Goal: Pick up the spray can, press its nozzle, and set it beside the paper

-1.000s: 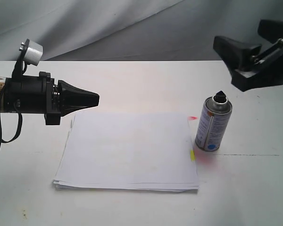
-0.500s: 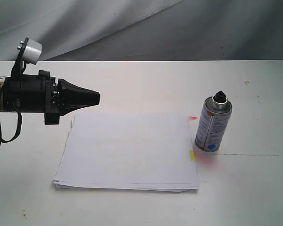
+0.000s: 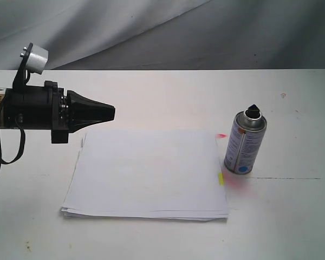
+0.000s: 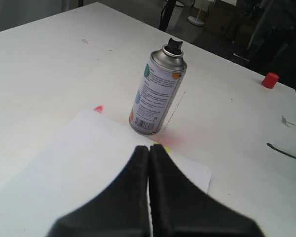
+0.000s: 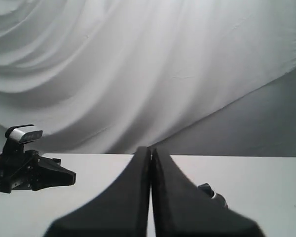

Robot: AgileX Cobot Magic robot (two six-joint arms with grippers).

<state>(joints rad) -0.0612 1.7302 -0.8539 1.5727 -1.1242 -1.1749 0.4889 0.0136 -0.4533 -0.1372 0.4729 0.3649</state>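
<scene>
Your can [image 3: 245, 143] stands upright on the tabletop [image 3: 168, 92], just beside the paper [image 3: 149, 173], likely right where the job wants it. The left claw [image 3: 111, 114] and right claw [image 5: 149, 149] are pressed together, holding nothing.

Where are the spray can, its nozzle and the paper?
spray can [image 3: 244, 149]: exterior view, on its printed label.
nozzle [image 3: 253, 111]: exterior view, on the black button.
paper [image 3: 146, 173]: exterior view, middle of top sheet.

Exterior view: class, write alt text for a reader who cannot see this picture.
A silver spray can stands upright on a white table, close beside the right edge of a stack of white paper. The black left gripper, shut, hovers near the paper's far left corner.
</scene>
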